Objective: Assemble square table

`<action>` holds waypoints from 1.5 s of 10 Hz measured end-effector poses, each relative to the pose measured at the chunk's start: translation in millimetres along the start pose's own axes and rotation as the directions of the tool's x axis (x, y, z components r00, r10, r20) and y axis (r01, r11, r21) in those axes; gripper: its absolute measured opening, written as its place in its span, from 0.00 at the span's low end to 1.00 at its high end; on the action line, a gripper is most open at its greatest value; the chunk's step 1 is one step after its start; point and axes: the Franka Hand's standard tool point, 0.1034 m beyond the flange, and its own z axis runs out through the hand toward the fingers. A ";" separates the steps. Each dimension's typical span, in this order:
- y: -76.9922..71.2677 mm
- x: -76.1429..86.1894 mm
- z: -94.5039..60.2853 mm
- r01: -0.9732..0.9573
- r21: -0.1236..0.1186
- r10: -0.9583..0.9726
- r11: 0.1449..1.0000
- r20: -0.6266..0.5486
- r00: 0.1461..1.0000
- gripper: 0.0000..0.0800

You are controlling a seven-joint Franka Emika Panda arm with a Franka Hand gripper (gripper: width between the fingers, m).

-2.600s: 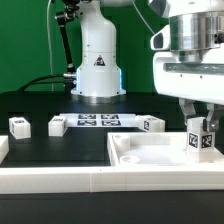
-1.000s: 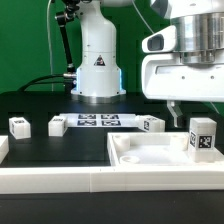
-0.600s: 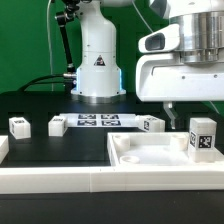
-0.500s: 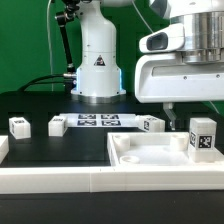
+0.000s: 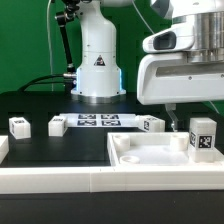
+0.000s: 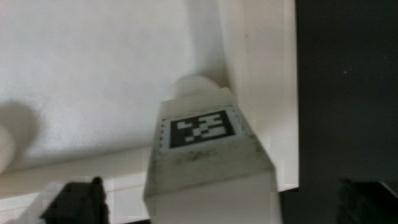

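Note:
The square table slab (image 5: 150, 156) lies at the exterior view's right, white with a raised rim. One white tagged leg block (image 5: 203, 138) stands upright on its right corner. My gripper (image 5: 196, 112) hangs just above that leg, open, with one finger (image 5: 170, 116) showing to the leg's left. In the wrist view the leg (image 6: 203, 130) shows its tag, standing on the slab (image 6: 89, 70) between my two dark fingertips (image 6: 75, 200), which are apart from its sides. Three more leg blocks (image 5: 19, 125) (image 5: 57, 126) (image 5: 152, 124) lie on the black table.
The marker board (image 5: 98, 121) lies in front of the robot base (image 5: 97, 60). A long white rail (image 5: 70, 182) runs along the front edge. The green backdrop is behind.
My gripper was down around the upright leg; it has let go. The leg stays standing on the slab's corner.

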 end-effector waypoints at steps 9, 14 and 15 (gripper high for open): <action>3.8 1.1 -0.6 -0.147 -0.007 0.147 0.989 -0.004 0.989 0.36; 16.9 1.4 -1.4 -0.513 -0.023 0.512 0.858 -0.036 0.858 0.38; 22.9 1.5 -1.9 -0.569 -0.034 0.567 0.822 -0.044 0.822 0.39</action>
